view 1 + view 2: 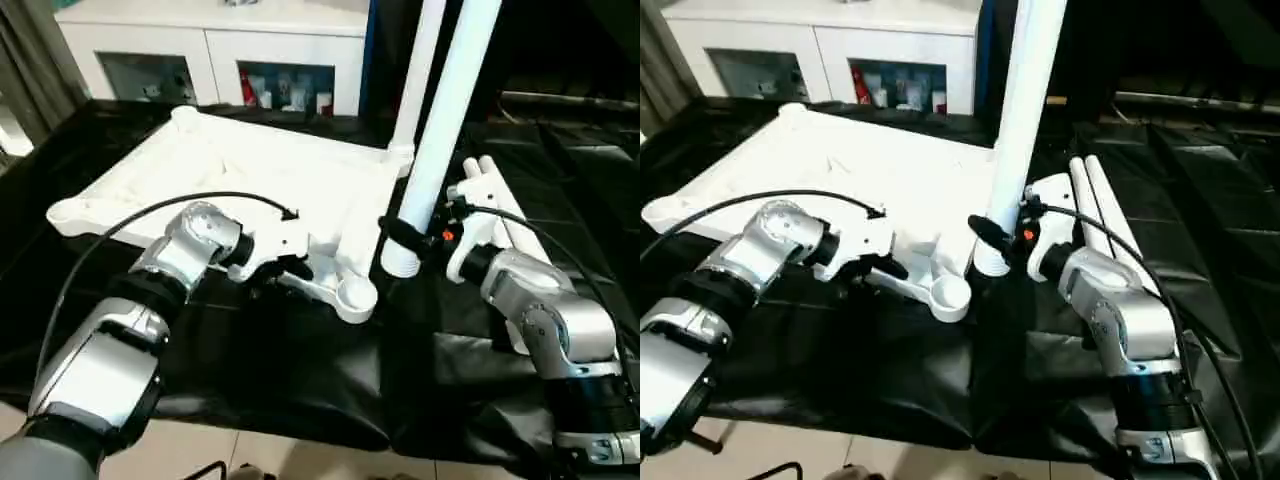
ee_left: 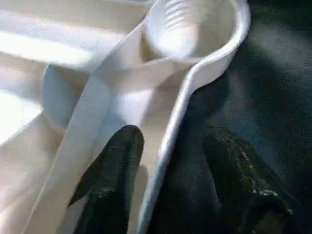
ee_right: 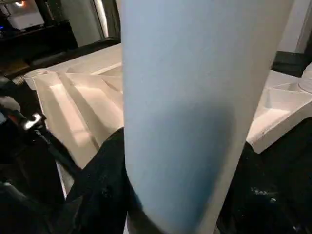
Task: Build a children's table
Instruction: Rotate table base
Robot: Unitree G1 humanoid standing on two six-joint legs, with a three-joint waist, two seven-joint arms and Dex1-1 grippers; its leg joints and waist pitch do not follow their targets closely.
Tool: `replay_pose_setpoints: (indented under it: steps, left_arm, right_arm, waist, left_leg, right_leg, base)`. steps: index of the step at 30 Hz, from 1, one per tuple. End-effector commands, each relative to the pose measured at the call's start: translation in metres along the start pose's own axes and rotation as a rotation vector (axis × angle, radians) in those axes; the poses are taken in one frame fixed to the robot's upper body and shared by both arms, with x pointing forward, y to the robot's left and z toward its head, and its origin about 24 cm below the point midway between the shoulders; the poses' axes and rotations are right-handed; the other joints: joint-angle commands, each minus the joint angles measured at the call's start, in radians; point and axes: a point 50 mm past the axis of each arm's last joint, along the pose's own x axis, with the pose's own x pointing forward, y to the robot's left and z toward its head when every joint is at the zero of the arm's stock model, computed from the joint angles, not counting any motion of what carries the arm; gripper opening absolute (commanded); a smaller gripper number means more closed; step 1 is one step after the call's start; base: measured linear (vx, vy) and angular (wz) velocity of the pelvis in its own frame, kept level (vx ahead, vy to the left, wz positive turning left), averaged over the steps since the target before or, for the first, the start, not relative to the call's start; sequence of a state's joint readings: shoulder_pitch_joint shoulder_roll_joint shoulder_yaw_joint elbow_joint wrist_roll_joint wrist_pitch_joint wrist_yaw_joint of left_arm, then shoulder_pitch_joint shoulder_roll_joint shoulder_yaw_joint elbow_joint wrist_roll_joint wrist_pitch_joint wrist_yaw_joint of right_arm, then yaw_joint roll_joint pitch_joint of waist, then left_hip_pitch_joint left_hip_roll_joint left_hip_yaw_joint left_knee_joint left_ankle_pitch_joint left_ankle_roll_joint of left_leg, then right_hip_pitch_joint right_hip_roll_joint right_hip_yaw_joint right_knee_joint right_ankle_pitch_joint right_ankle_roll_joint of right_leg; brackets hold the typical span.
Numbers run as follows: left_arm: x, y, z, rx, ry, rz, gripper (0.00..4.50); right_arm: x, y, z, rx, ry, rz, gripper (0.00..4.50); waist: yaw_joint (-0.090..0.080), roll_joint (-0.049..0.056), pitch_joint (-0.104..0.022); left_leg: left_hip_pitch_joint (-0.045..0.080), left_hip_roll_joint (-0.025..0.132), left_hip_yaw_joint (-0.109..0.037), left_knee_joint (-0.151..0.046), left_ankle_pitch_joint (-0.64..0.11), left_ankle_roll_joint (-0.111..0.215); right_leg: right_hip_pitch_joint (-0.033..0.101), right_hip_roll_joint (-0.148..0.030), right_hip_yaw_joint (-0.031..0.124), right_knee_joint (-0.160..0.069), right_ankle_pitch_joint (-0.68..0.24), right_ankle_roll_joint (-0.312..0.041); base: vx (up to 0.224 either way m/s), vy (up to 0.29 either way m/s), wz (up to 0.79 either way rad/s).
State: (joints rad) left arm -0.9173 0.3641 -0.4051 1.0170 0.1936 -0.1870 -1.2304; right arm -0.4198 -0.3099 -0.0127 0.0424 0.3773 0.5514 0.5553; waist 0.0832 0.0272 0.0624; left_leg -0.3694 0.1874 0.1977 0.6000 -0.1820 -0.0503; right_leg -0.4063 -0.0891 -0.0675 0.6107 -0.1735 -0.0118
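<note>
While the tabletop [image 1: 250, 180] lies underside-up on the black-covered table [image 1: 300, 390] | left tool [image 2: 170, 180] released, fingers straddling its rim by a corner socket [image 1: 355, 293] | right tool [image 1: 985, 235] grasping an upright leg [image 1: 1025, 110] | two legs [image 1: 1100, 215] lie beside.

white cabinet [image 1: 210, 30], black table cover [image 1: 300, 370]

The tabletop [image 1: 250, 170] and held leg [image 1: 445, 130] look like smooth white plastic (slightly glossy); the black sheet [image 1: 300, 380] beneath is wrinkled, shiny film; forearms [image 1: 110, 360] are silver metal.
</note>
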Motion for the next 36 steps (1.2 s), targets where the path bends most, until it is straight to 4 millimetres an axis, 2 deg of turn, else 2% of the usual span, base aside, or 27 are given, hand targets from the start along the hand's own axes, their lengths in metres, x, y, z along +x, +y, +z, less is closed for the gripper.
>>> replay_pose_setpoints:
  steps: [1,4,6,9,10,12,17,22,24,28,31,33,34,35,36]
  left_arm:
    - [0.000,0.004,0.002,0.023,0.023,0.038,2.20]
    - [0.000,0.005,0.001,0.017,0.023,0.052,2.16]
    - [0.000,0.006,0.000,0.011,0.026,0.051,1.82]
    - [-0.001,0.006,-0.001,0.011,0.033,0.051,1.66]
    - [-0.001,0.006,-0.002,0.010,0.033,0.051,1.40]
    - [-0.002,0.007,-0.004,-0.014,0.031,0.054,1.31]
    - [-0.003,0.004,-0.011,-0.098,0.050,0.026,0.90]
    - [-0.004,0.002,-0.018,-0.144,0.087,0.014,0.64]
    - [-0.002,-0.004,-0.028,-0.199,0.131,-0.006,0.52]
    - [0.001,-0.007,-0.034,-0.273,0.150,0.006,0.34]
    - [0.005,-0.008,-0.037,-0.363,0.140,0.060,0.25]
    - [0.011,-0.006,-0.037,-0.491,0.099,0.158,0.18]
    - [0.011,-0.006,-0.037,-0.491,0.099,0.158,0.16]
    - [0.016,-0.004,-0.033,-0.537,0.059,0.203,0.13]
    - [0.016,-0.004,-0.033,-0.537,0.059,0.203,0.12]
  right_arm:
    - [-0.004,0.001,0.005,-0.020,-0.022,-0.001,1.93]
    - [-0.004,0.001,0.005,-0.022,-0.020,0.001,1.93]
    - [-0.004,0.001,0.005,-0.023,-0.019,0.002,1.93]
    - [-0.004,0.001,0.005,-0.023,-0.020,0.003,1.93]
    - [-0.003,0.001,0.005,-0.023,-0.020,0.003,1.93]
    - [-0.003,0.001,0.005,-0.024,-0.020,0.005,1.93]
    - [-0.002,0.003,0.004,-0.021,-0.019,0.010,1.93]
    - [-0.001,0.003,0.002,-0.010,-0.013,0.008,1.93]
    - [0.000,0.004,0.000,0.002,-0.002,0.005,1.93]
    - [0.002,0.004,-0.001,0.007,0.005,-0.004,1.93]
    - [0.005,0.004,-0.003,-0.007,0.010,-0.020,1.93]
    - [0.008,0.005,-0.004,-0.056,-0.009,-0.034,1.93]
    - [0.008,0.005,-0.004,-0.056,-0.009,-0.034,1.93]
    - [0.010,0.006,-0.005,-0.081,-0.016,-0.043,1.93]
    - [0.010,0.006,-0.005,-0.081,-0.016,-0.043,1.92]
  waist:
    - [-0.005,0.002,-0.080]
    - [-0.004,0.003,-0.081]
    - [-0.003,0.002,-0.081]
    - [-0.003,0.003,-0.079]
    - [-0.003,0.003,-0.079]
    - [-0.003,-0.001,-0.078]
    - [-0.003,0.001,-0.078]
    - [-0.010,-0.001,-0.079]
    - [-0.020,-0.004,-0.076]
    - [-0.030,-0.003,-0.071]
    - [-0.036,-0.005,-0.070]
    - [-0.039,-0.006,-0.071]
    - [-0.042,-0.005,-0.071]
    - [-0.042,-0.019,-0.072]
    - [-0.040,-0.014,-0.071]
  left_leg:
    - [0.015,0.035,-0.022,-0.069,-0.208,-0.013]
    - [0.014,0.035,-0.021,-0.068,-0.186,-0.003]
    - [0.014,0.034,-0.021,-0.068,-0.189,0.001]
    - [0.016,0.035,-0.021,-0.069,-0.208,-0.004]
    - [0.017,0.035,-0.022,-0.070,-0.210,-0.005]
    - [0.016,0.035,-0.021,-0.070,-0.210,-0.005]
    - [0.016,0.036,-0.022,-0.070,-0.201,-0.004]
    - [0.012,0.035,-0.022,-0.070,-0.188,0.003]
    - [0.010,0.032,-0.022,-0.070,-0.197,0.009]
    - [0.013,0.031,-0.023,-0.072,-0.230,0.005]
    - [0.014,0.030,-0.023,-0.072,-0.238,0.003]
    - [0.013,0.030,-0.024,-0.071,-0.236,0.005]
    - [0.012,0.031,-0.023,-0.070,-0.238,0.002]
    - [0.012,0.032,-0.022,-0.068,-0.235,0.008]
    - [0.009,0.028,-0.023,-0.068,-0.220,0.018]
  right_leg:
    - [0.058,-0.057,0.046,-0.072,-0.171,-0.215]
    - [0.059,-0.057,0.046,-0.068,-0.135,-0.227]
    - [0.059,-0.057,0.045,-0.070,-0.139,-0.232]
    - [0.058,-0.058,0.045,-0.073,-0.172,-0.228]
    - [0.057,-0.059,0.045,-0.073,-0.177,-0.227]
    - [0.057,-0.058,0.045,-0.075,-0.182,-0.224]
    - [0.057,-0.060,0.046,-0.071,-0.170,-0.230]
    - [0.061,-0.061,0.045,-0.069,-0.150,-0.240]
    - [0.062,-0.061,0.044,-0.074,-0.184,-0.237]
    - [0.059,-0.061,0.043,-0.084,-0.269,-0.222]
    - [0.057,-0.060,0.042,-0.089,-0.310,-0.213]
    - [0.057,-0.060,0.042,-0.090,-0.321,-0.208]
    - [0.056,-0.061,0.042,-0.086,-0.313,-0.213]
    - [0.056,-0.061,0.042,-0.089,-0.313,-0.213]
    - [0.058,-0.060,0.041,-0.090,-0.318,-0.211]
  base:
    - [0.000,0.000,0.00]
    - [0.000,0.000,0.00]
    - [0.000,0.000,0.00]
    - [0.000,0.000,0.00]
    - [0.000,0.000,0.00]
    - [0.000,0.000,0.00]
    - [0.000,0.000,0.00]
    - [0.000,0.000,0.00]
    - [0.000,0.000,0.00]
    - [0.000,0.000,0.00]
    - [0.000,0.000,0.00]
    - [0.000,0.000,0.00]
    - [0.000,0.000,0.00]
    - [0.000,0.000,0.00]
    - [0.000,0.000,0.00]
